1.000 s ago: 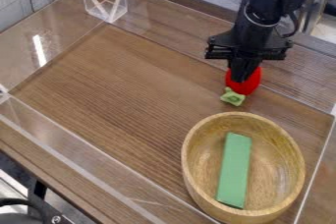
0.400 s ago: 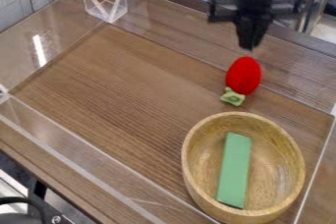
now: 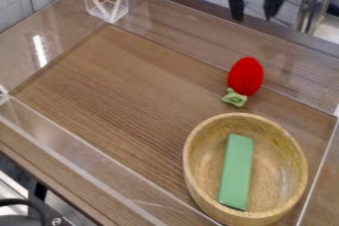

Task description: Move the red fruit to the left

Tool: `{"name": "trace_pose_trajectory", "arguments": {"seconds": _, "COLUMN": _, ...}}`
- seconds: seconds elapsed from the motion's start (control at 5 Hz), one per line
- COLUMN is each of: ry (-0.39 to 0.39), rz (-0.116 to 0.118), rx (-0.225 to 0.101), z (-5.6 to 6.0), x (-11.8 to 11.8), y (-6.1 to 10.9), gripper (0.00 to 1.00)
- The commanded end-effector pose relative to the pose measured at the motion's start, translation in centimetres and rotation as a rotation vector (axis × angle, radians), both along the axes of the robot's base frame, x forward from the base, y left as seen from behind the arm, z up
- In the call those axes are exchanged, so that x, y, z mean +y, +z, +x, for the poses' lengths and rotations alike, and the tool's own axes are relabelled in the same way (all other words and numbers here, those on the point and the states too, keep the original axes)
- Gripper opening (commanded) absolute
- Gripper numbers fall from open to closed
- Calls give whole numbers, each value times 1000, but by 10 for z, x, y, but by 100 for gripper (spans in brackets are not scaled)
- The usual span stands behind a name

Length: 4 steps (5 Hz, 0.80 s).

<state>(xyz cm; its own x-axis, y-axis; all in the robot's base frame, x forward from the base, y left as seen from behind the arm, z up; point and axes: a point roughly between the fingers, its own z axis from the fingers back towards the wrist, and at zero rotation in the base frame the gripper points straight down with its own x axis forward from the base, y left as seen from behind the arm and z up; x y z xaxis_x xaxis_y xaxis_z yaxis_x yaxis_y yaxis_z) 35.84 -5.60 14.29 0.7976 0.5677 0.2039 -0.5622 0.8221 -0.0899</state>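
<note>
**Gripper raised, jaws apart, empty**

Your gripper (image 3: 255,5) hangs at the top edge of view, pointing down, both fingers (image 3: 237,8) spread with nothing between them. The red fruit (image 3: 244,75) lies on the table (image 3: 119,91) well below it, apart. Wooden bowl (image 3: 199,166) with green block (image 3: 237,170) sits farther below.

No readable text, label, brand, number or sign appeared on anything in the camera view.

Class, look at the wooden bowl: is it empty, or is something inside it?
Not empty. The wooden bowl holds a flat green block lying on its floor; the red fruit sits outside, on the table.
</note>
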Motion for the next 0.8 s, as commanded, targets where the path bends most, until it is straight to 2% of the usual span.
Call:
{"name": "trace_pose_trajectory", "arguments": {"seconds": 0.0, "ry": 35, "rz": 10, "rx": -45, "z": -1, "x": -4, "y": -1, "gripper": 0}}
{"name": "trace_pose_trajectory", "arguments": {"seconds": 0.2, "ry": 37, "rz": 31, "rx": -22, "z": -8, "x": -5, "y": -24, "gripper": 100}}
{"name": "trace_pose_trajectory", "arguments": {"seconds": 0.6, "ry": 20, "rz": 63, "rx": 14, "z": -11, "x": 13, "y": -62, "gripper": 100}}
